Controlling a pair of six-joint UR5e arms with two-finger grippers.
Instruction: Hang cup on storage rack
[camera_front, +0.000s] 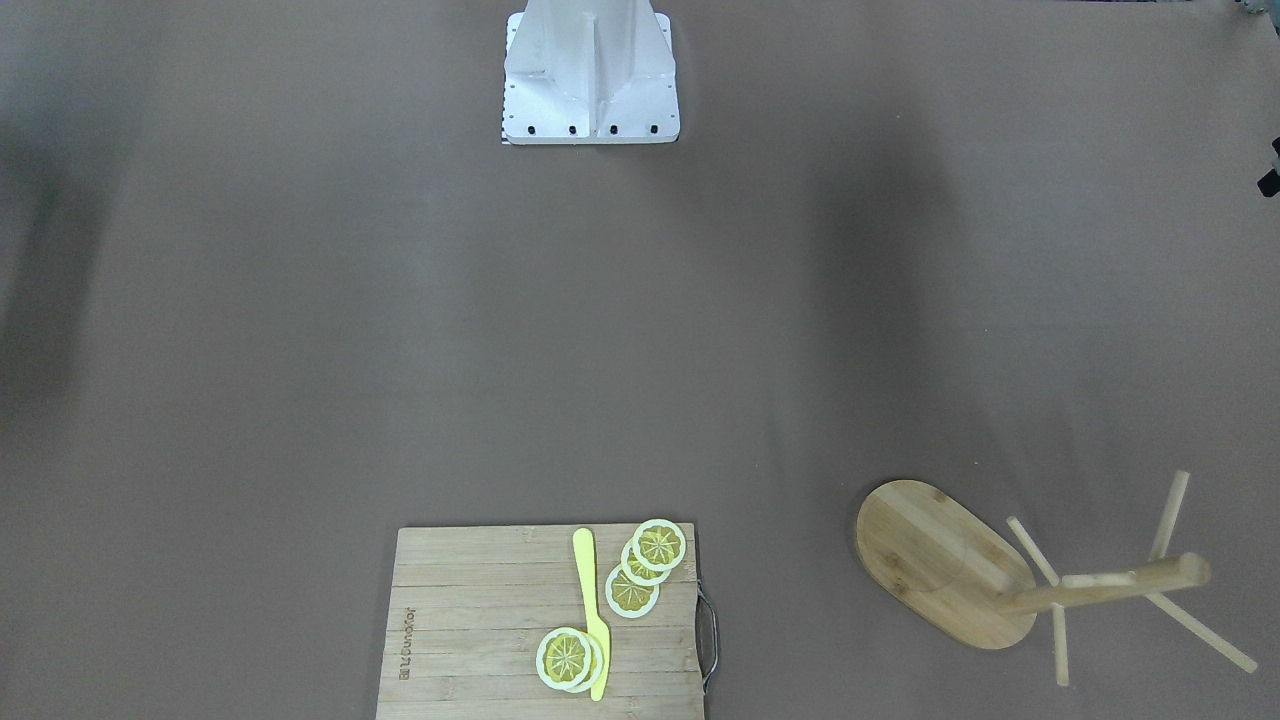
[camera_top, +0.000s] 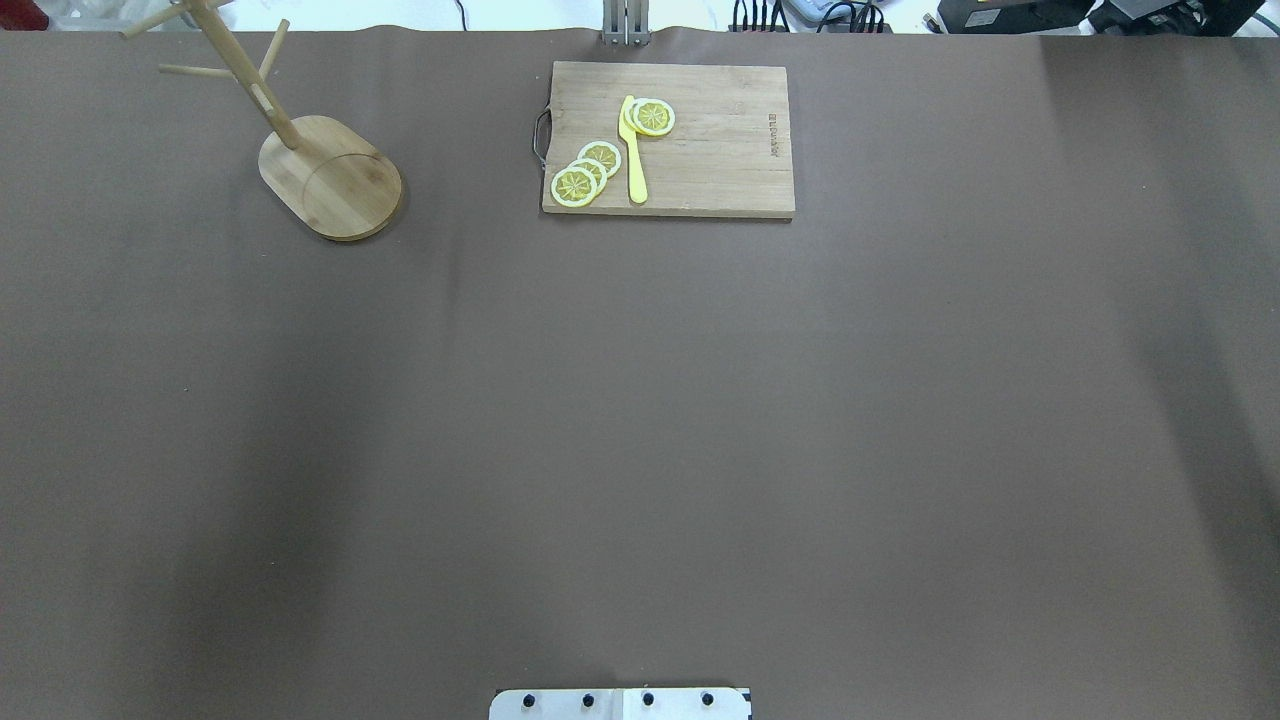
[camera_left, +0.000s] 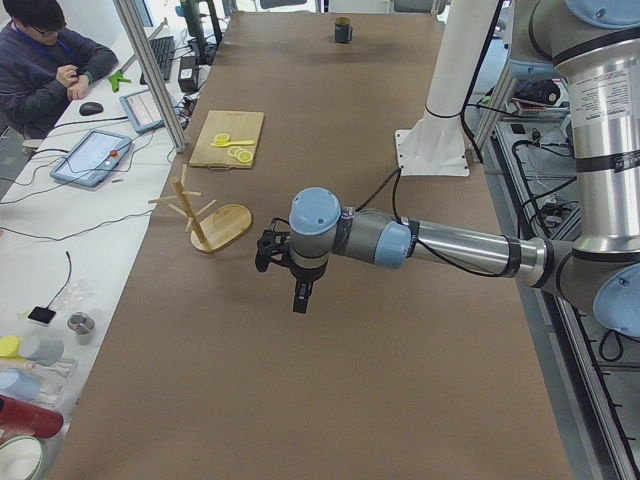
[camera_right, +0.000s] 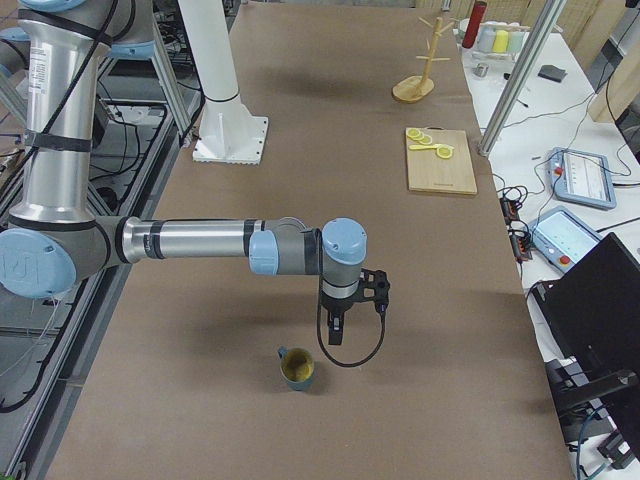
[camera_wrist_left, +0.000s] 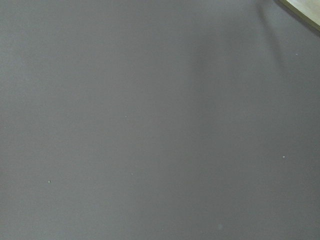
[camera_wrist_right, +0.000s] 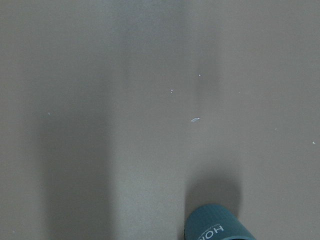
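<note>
The cup (camera_right: 297, 368), dark blue-grey with a mustard-yellow inside, stands upright on the table near its right end. It is small and far away in the exterior left view (camera_left: 343, 30), and its lettered side shows at the bottom of the right wrist view (camera_wrist_right: 217, 229). My right gripper (camera_right: 333, 338) hangs above the table just beside the cup, apart from it; I cannot tell if it is open. The storage rack (camera_top: 330, 175) stands at the table's far left corner. My left gripper (camera_left: 300, 303) hovers over bare table, short of the rack (camera_left: 207, 212); I cannot tell its state.
A slatted cutting board (camera_top: 700, 140) with lemon slices (camera_top: 585, 172) and a yellow knife (camera_top: 633, 150) lies at the far middle edge. The robot's white base (camera_front: 590, 75) is at the near edge. A person (camera_left: 45, 60) sits beside the table's far side.
</note>
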